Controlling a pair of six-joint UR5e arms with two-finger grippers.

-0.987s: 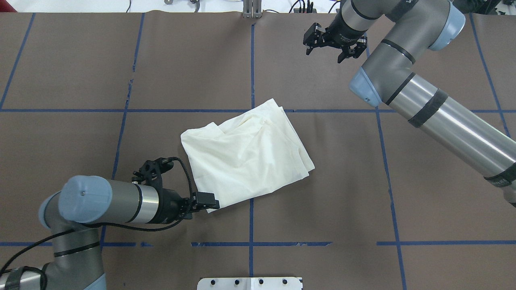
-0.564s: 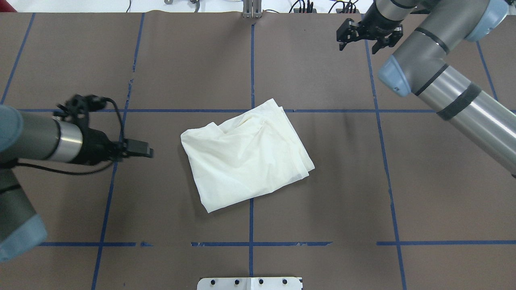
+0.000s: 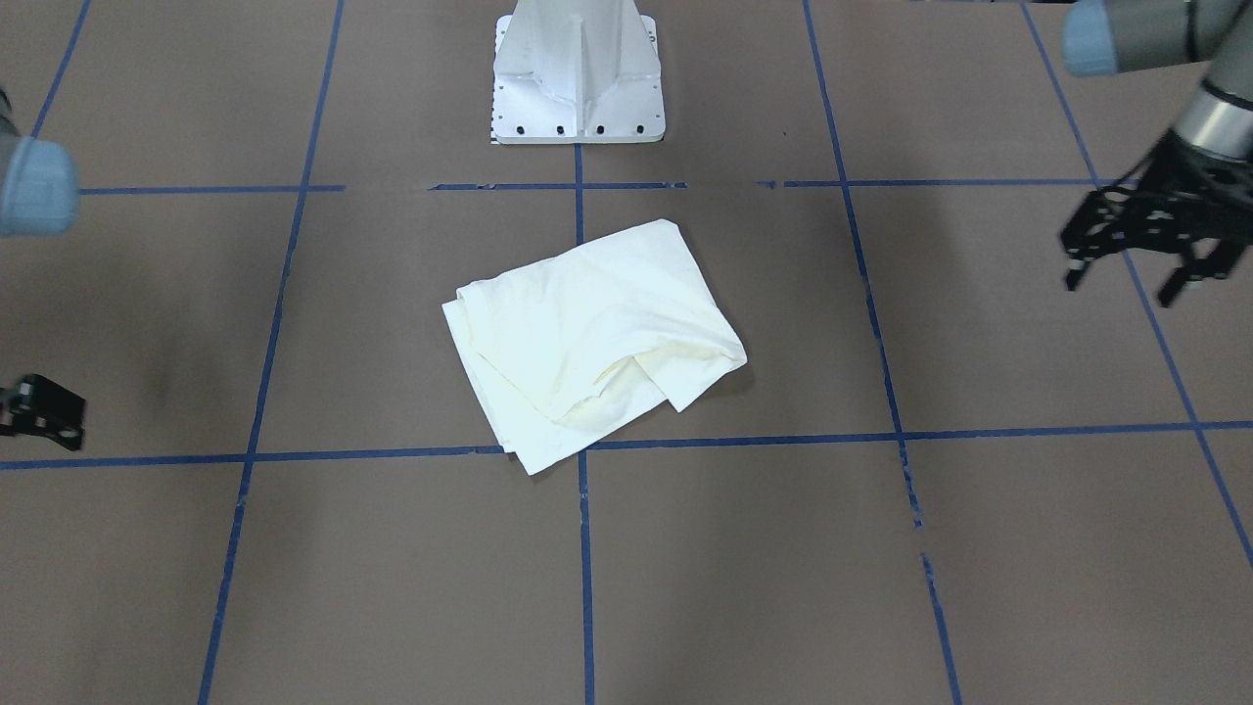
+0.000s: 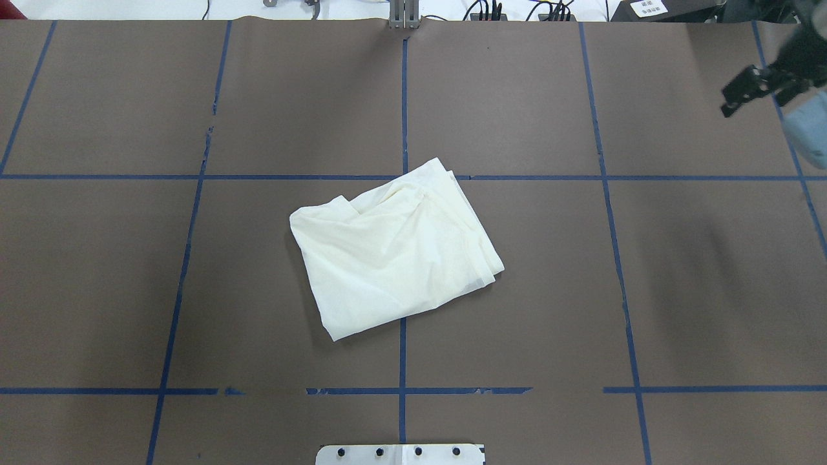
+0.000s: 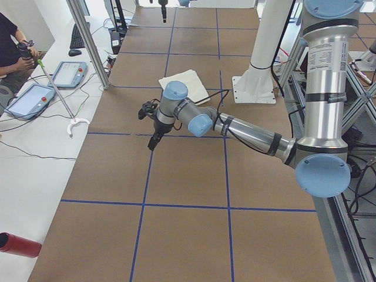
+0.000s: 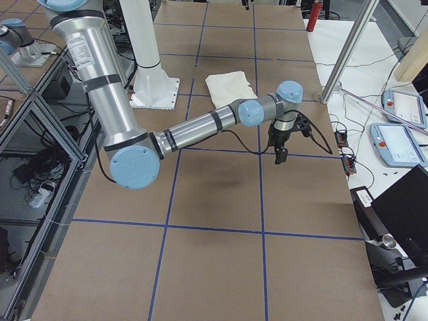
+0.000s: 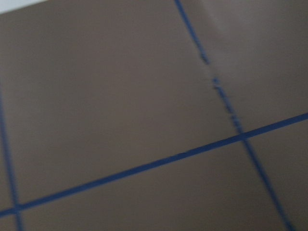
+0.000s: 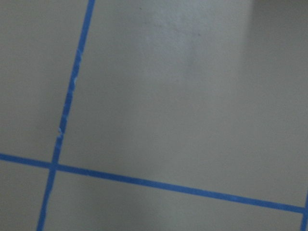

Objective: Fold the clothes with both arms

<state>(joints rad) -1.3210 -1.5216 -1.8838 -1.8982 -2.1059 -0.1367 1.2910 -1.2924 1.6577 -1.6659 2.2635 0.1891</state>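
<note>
White base plate (image 4: 400,454) sits at the near edge of the worktop (image 4: 129,290), which is brown with a blue tape grid (image 4: 97,176).

Shirt (image 4: 394,252) is next out. It's a folded bundle, plain cream side up, lying flat at the centre of the worktop. It sits skewed to the grid and straddles the centre tape line. The far corner pokes just over the cross line; the near corner stops short of the next one. The front-facing view shows a loose fold and a tucked edge on its far side. Both grippers are well apart from it.

Left gripper (image 3: 1121,290) is out by the robot's left end of the worktop, about level with the shirt in depth. It points down and hangs above the surface. Fingers (image 3: 1184,281) are spread wide and empty.

Right gripper (image 4: 753,102) is further out, toward the far right corner, pointing down over bare worktop. The overhead view is motion-blurred there and the front-facing view crops it at the edge. The fingers look spread and empty, not certain.

Both wrist cameras show only brown worktop and blue tape, blurred.

At the far edge, cables (image 4: 491,10) run along the back. Beyond that is a side bench with two tablets (image 5: 30,100) and a person (image 5: 12,41).
</note>
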